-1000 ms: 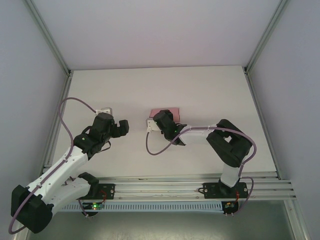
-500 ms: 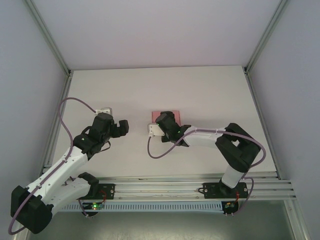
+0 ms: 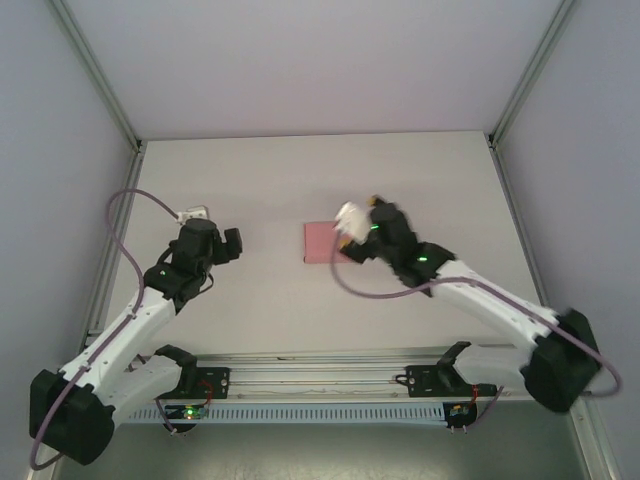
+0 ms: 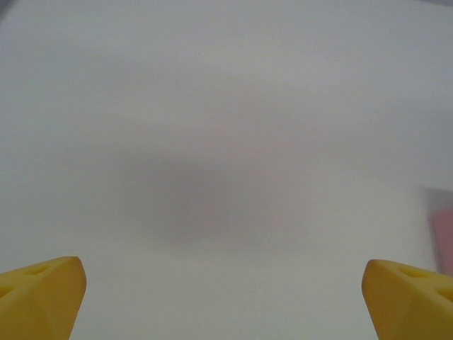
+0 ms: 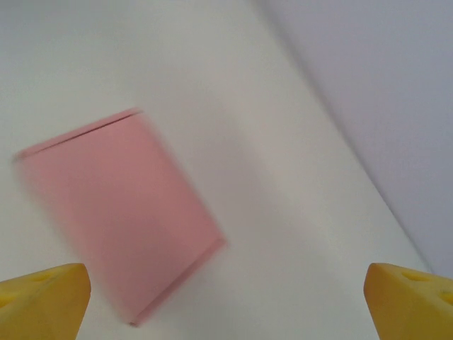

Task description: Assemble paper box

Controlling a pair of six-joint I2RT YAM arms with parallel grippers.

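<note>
white table [image 3: 300,180], right arm [image 3: 470,295] outstretched, its claw [image 5: 226,304] spread beside paper box [image 5: 117,212].

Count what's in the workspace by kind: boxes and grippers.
paper box, pink, flat on the table: 1
grippers, both open and holding nothing: 2 (left gripper, right gripper)
Total: 3

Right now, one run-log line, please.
paper box: flat, lying free on table | left hand: open, empty | right hand: open, empty, by box
</note>
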